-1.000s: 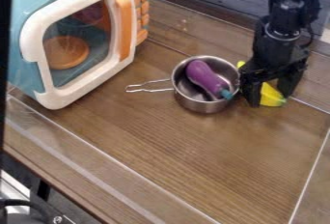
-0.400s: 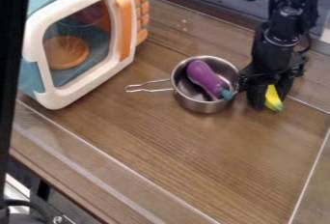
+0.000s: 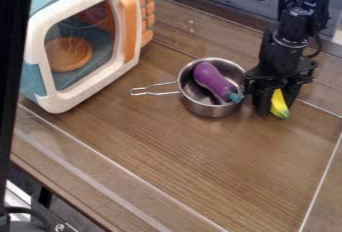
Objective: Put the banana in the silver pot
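I have the gripper (image 3: 277, 98) straight down beside the silver pot (image 3: 210, 87), fingers straddling the banana (image 3: 281, 104) for a lift; whether they grip, I cannot tell.

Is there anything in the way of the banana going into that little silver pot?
Yes. A purple eggplant already lies inside the silver pot, filling much of it. On the table between the banana, under the hand, and the pot, nothing visible stands.

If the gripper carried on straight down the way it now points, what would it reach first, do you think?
Most likely the banana, which lies between the fingers of the gripper; the wooden table lies right beneath it.
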